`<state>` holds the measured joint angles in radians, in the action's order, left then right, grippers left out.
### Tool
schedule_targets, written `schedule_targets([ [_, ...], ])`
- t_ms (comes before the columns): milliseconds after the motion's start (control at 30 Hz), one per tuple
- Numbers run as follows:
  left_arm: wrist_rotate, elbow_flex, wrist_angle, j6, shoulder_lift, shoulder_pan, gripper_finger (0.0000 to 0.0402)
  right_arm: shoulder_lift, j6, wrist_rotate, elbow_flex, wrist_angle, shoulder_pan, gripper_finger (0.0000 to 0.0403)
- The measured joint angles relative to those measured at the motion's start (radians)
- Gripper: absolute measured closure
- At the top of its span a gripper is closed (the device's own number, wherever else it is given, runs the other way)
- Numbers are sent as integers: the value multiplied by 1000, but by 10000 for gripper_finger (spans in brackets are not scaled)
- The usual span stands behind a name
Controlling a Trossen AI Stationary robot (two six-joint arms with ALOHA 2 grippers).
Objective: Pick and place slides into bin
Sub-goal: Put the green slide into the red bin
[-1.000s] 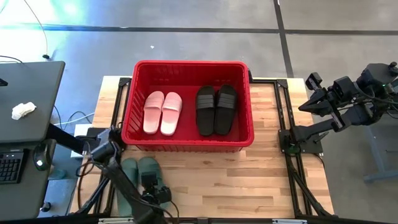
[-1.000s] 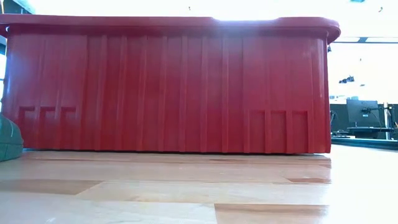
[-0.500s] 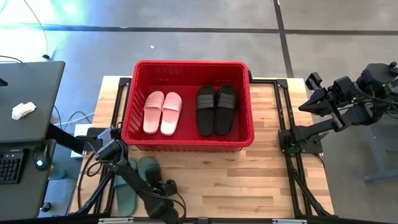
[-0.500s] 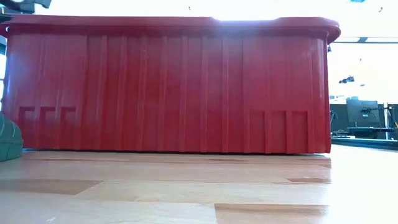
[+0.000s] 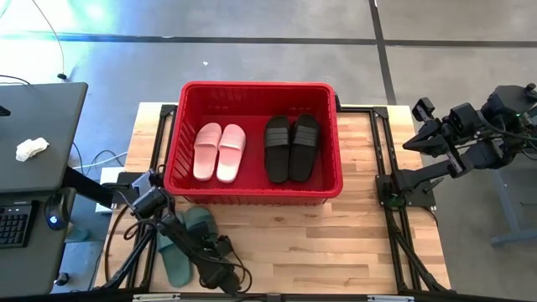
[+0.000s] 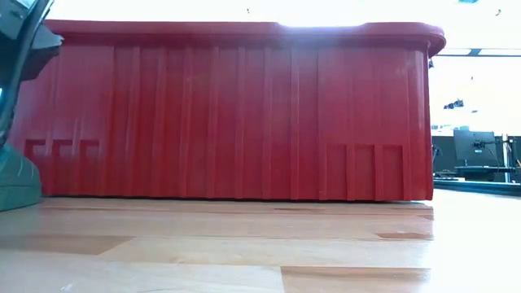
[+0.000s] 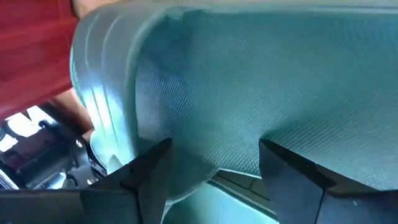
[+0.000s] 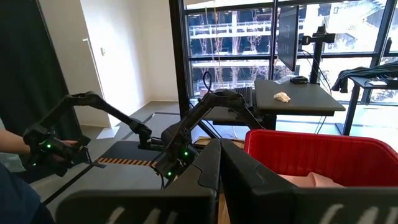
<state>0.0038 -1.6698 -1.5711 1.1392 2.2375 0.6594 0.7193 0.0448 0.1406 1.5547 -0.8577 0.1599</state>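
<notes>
The red bin stands at the table's far middle and fills the low view. A pale pink pair and a black pair lie side by side inside it. The sage green pair lies on the table near the bin's near left corner: one slide is skewed, the other is closer to the bin. One shows at the low view's left edge. My left gripper is low over the green pair, part open around the edge of a green slide. My right gripper is shut and empty, beyond the table's right edge. My left gripper has a rounded edge of the green slide's textured part between its two fingers. Strap or sole, I cannot tell. The fingers come slanting down from the table's near side. In the high view the arm hides the place of contact.
Bare wood lies in front of the bin and to its right. Black frame rails run along the table's right side. A dark desk with a white cloth stands left of the table.
My left arm has swung low over the green pair, and it now shows at the low view's top left. The green slide farther from the bin has turned a little askew. The other green slide has stayed near the bin.
</notes>
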Motion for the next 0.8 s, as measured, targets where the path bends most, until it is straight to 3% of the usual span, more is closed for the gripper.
schedule_targets([
  [333,-147,8,1,40,-1,1,181,0,0,0,0,0,0,402],
  [500,-111,58,-2,102,-3,2,190,0,0,0,0,0,0,402],
  [633,-91,80,5,151,-5,2,232,0,0,0,0,0,0,402],
  [800,-99,70,-1,152,-2,2,316,0,0,0,0,0,0,402],
])
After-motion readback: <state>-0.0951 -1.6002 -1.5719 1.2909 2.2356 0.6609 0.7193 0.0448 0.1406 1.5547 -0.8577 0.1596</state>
